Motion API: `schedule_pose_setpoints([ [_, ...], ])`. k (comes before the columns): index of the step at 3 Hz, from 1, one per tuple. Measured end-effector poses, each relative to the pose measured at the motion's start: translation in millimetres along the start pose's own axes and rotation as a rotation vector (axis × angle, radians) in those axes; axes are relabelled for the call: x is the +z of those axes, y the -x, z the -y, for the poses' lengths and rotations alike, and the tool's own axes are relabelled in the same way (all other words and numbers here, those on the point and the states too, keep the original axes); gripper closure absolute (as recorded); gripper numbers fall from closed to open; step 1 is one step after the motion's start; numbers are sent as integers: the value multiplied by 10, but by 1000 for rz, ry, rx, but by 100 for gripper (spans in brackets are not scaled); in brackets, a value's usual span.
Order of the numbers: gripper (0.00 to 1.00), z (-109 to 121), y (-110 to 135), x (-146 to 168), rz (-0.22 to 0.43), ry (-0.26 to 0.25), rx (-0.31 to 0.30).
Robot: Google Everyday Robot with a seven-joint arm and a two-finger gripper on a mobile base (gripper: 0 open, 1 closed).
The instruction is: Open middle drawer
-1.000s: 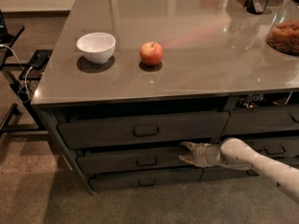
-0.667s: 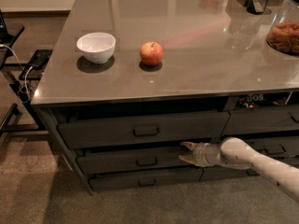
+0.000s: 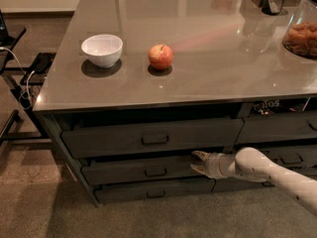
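The middle drawer (image 3: 119,172) is the wide dark grey front of medium height under the counter, with a small black loop handle (image 3: 155,172) at its centre. It stands slightly out from the cabinet, with a dark gap above its top edge. My gripper (image 3: 194,161) reaches in from the lower right on a white arm (image 3: 262,170). It sits at the right end of this drawer's front, to the right of the handle. Its two fingers (image 3: 199,155) are spread apart, one above the other, with nothing held between them.
The taller top drawer (image 3: 148,139) is above and the low bottom drawer (image 3: 153,191) below. Narrower drawers (image 3: 287,157) are behind the arm at right. On the counter (image 3: 208,78) are a white bowl (image 3: 102,49), an apple (image 3: 161,56) and a jar (image 3: 301,31). A black rack with cables (image 3: 20,88) stands at left.
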State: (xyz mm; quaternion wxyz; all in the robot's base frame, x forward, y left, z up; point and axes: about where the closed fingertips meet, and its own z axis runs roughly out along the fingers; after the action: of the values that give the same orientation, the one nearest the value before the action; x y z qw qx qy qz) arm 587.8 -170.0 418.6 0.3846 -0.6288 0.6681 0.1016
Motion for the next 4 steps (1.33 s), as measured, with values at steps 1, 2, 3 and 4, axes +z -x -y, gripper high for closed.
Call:
schedule_pose_setpoints([
  [1,100,37,49,-48,3,-13,-7],
  [2,82,37,49,-48,3,-13,-7],
  [3,58,37,49,-48,4,-12,-7],
  [4,35,38,51,-49,4,-12,-7],
])
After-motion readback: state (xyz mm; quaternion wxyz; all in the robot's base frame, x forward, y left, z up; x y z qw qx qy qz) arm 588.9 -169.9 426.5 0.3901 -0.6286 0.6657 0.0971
